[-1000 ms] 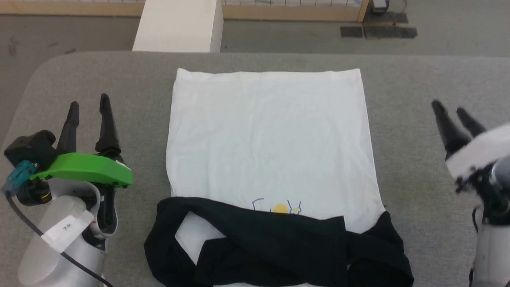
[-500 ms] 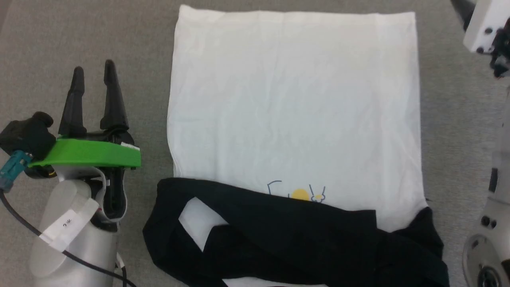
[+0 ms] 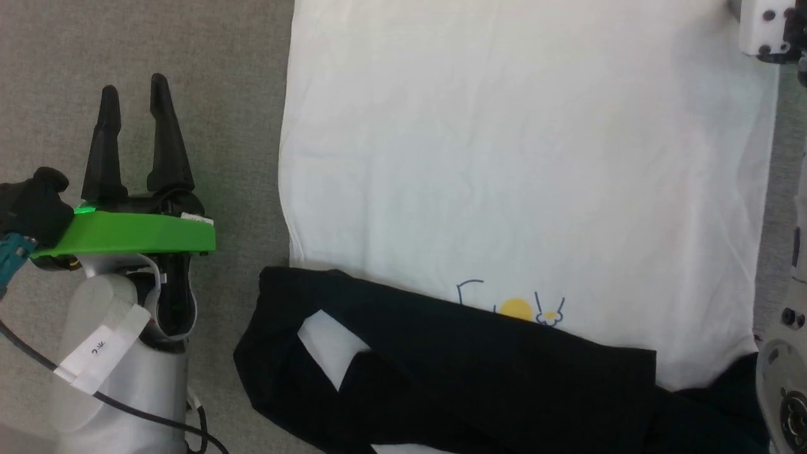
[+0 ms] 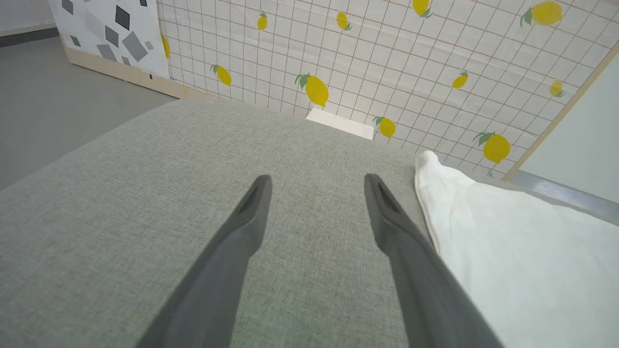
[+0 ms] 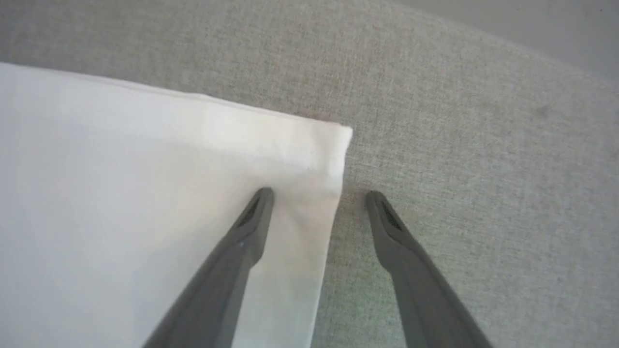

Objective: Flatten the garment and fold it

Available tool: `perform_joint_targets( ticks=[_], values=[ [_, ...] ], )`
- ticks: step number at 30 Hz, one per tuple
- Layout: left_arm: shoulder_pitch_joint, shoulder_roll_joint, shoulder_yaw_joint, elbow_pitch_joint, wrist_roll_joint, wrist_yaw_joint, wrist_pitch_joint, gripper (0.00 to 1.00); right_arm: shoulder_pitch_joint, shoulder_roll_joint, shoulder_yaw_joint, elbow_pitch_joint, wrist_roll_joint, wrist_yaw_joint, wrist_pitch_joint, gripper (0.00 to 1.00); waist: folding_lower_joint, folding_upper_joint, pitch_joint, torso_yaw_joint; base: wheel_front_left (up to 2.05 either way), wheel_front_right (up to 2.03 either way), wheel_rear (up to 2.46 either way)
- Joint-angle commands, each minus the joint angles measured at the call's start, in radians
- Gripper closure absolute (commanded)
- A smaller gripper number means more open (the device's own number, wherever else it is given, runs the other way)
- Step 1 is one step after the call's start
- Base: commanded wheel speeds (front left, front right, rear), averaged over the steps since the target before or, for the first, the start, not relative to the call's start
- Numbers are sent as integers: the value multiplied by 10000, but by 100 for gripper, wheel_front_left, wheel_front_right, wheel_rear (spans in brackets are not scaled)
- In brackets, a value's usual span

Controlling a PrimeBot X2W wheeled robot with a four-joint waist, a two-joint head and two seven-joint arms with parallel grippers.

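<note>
Right gripper (image 5: 316,198) is spread, straddling the shirt (image 5: 145,193) edge at its far right corner; left gripper (image 3: 132,94), also spread, hangs just left of the shirt, which lies flat on the table (image 3: 239,94). I'd lower squarely and pinch every layer

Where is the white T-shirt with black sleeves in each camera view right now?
Head view: the white T-shirt with black sleeves fills the centre and right, with the sleeves folded across the bottom.
Left wrist view: its white body lies at the lower right, beside the left gripper.
Right wrist view: a white corner covers the left and centre, and the open right gripper straddles its side edge.
Shared landmark: the grey woven surface under it.
</note>
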Motion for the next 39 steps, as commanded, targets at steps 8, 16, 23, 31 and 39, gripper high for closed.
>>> perform_joint_targets(
  ticks=[8,16,23,31,39],
  values=[
    [-232,-309,243,339,267,-271,-43,0,463,20,250,42,64,-11,738,0,-2,0,396,191,0,0,0],
    [-763,98,134,445,234,-462,32,0,268,73,1,-669,196,-11,767,100,-2,0,367,-25,0,0,0],
    [-2848,1581,-423,191,-317,-566,2523,0,-241,254,312,-1009,528,-11,97,100,-2,0,419,-545,0,0,0],
    [-6141,2668,-1425,1558,-1583,-501,8320,0,-572,398,1336,-898,1322,-11,-349,100,-2,0,634,-1385,0,0,0],
    [-7596,2783,-2347,2709,-1876,218,12047,0,-699,442,2258,-911,1974,-11,-572,100,-2,0,924,-2030,0,0,0]
  ],
)
